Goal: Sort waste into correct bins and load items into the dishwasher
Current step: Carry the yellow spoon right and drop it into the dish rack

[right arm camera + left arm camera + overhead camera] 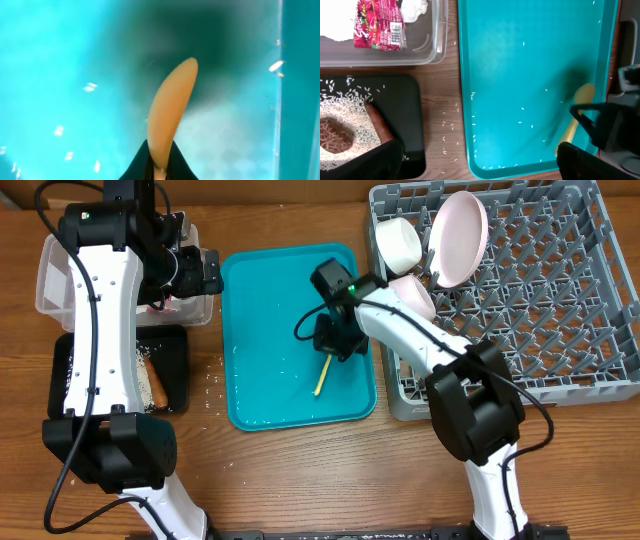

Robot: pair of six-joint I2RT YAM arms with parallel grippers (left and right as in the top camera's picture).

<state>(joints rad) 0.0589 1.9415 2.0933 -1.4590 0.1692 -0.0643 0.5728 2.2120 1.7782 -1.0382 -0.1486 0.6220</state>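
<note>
Closest in, the right gripper (159, 171) had its fingers closed on the bowl end of the pale yellow spoon (170, 110), whose handle pointed away over the teal tray (270, 310). Whether the handle touched the tray could not be told. So little of the spoon sat between the pads that the likeliest failure was the spoon pivoting or sliding out during the lift. A quick swing would make that more likely. A drop there would land it back among the loose rice grains (522, 108) scattered on the tray, which could scatter further or stick to it. Farther right stood the dish rack (560, 300), already holding the pale pink plate (458, 238) and two pale bowls (398, 242) near its left edge. A long spoon dangling low might catch the rack's wall or knock a bowl. If released flat, it might also slip through the grid base. Farthest off, the left gripper (203, 272) hung with its fingers wide apart beside the clear tub (437, 45), which held the red wrapper (377, 25). It sat near enough the tray's left side that a careless crossing could bring the arms together.
</note>
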